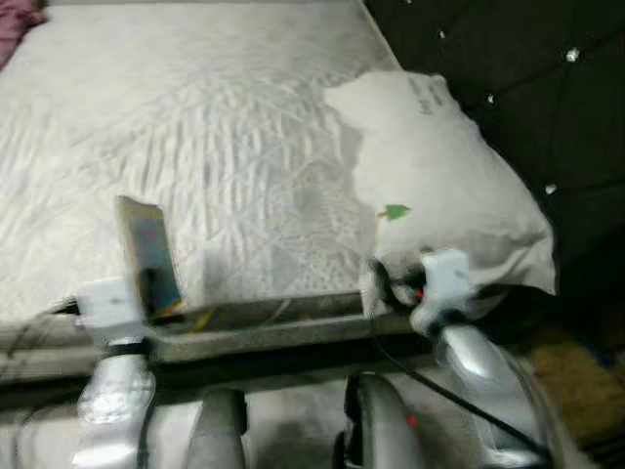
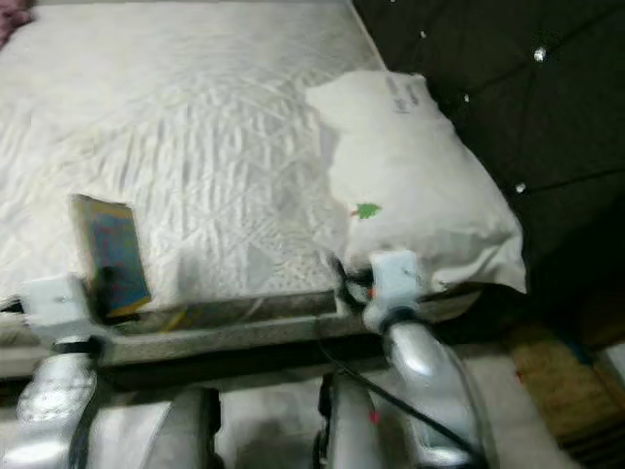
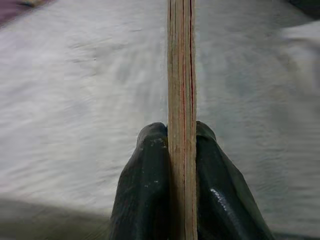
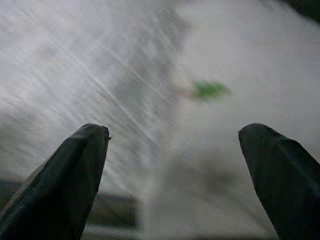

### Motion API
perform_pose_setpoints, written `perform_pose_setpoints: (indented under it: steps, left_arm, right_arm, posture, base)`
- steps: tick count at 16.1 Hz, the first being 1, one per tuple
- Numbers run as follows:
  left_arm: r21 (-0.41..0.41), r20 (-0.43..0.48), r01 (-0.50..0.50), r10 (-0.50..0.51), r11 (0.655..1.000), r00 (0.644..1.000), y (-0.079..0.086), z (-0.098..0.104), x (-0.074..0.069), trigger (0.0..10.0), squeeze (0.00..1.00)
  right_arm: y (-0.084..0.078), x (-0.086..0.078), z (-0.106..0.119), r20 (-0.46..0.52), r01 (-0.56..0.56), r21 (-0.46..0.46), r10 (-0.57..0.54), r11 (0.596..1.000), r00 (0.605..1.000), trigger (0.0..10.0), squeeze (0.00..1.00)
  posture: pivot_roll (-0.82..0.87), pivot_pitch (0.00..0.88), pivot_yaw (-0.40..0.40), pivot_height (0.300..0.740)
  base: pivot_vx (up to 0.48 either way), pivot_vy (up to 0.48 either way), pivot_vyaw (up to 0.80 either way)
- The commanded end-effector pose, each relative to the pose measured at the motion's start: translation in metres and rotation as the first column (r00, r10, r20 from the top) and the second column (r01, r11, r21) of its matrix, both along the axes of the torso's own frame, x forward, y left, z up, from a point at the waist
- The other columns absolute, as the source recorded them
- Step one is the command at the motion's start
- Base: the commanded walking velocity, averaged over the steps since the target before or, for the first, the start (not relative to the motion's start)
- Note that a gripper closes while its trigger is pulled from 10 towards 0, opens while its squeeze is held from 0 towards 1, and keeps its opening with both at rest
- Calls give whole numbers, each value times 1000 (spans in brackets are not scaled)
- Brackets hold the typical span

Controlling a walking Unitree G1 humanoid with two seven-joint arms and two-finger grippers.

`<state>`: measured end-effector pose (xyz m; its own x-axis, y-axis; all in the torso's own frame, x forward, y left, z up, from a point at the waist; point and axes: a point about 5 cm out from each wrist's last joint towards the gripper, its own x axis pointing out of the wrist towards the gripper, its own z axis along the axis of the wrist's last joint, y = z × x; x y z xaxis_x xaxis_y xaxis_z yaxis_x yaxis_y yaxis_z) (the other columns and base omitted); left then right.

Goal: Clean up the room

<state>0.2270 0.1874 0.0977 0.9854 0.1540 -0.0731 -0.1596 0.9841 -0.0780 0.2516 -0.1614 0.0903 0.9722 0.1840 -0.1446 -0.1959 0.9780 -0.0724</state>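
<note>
A thin book [image 1: 148,252] with a colourful cover stands upright over the near edge of the white quilted mattress [image 1: 205,147]. My left gripper [image 3: 181,150] is shut on it, and the book's page edge [image 3: 181,75] runs straight up between the two black fingers [image 3: 145,190]. A white pillow [image 1: 439,186] with a small green mark [image 4: 210,90] lies on the right side of the bed. My right gripper [image 4: 175,165] is open just in front of the pillow's near corner, with nothing between its fingers.
A dark tufted headboard [image 1: 527,68] rises along the right side. A purple cloth [image 1: 18,24] lies at the bed's far left corner. The bed's grey front rail [image 1: 254,332] runs below both grippers. Brown flooring [image 1: 576,371] shows at the lower right.
</note>
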Motion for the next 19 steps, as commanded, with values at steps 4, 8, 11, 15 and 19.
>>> perform_pose_setpoints:
  steps: [4, 8, 11, 15, 19]
  left_arm:
    - [14, 13, 37, -37, 999, 999, -5, 12, -7, 10000, 0]
    - [-16, -16, 137, -138, 990, 990, -10, 13, 0, 10000, 0]
    - [-64, -11, 213, -214, 975, 977, -20, 10, 23, 10000, 0]
    - [-151, 78, 264, -255, 953, 964, -45, 19, 61, 10000, 0]
    - [-251, 137, 340, -315, 906, 939, -76, 25, 86, 10000, 0]
  right_arm:
    - [4, -8, 10, 8, -3, 23, 2, 1000, 1000, 10000, 0]
    - [7, -28, 14, -21, 18, 43, -17, 999, 1000, 10000, 0]
    - [8, -39, 19, -33, 47, 64, -45, 997, 998, 10000, 0]
    - [0, -47, 26, -41, 61, 57, -59, 996, 997, 10000, 0]
    - [-5, -50, 29, -54, 69, 40, -66, 997, 996, 10000, 0]
  posture:
    - [1, 223, -31, 626]
    - [-35, 281, -10, 626]
    - [-64, 302, -4, 596]
    - [-119, 320, -9, 561]
    - [-131, 316, -14, 561]
  base:
    - [0, 0, 0]
    - [0, 0, 0]
    - [0, 0, 0]
    - [0, 0, 0]
    - [0, 0, 0]
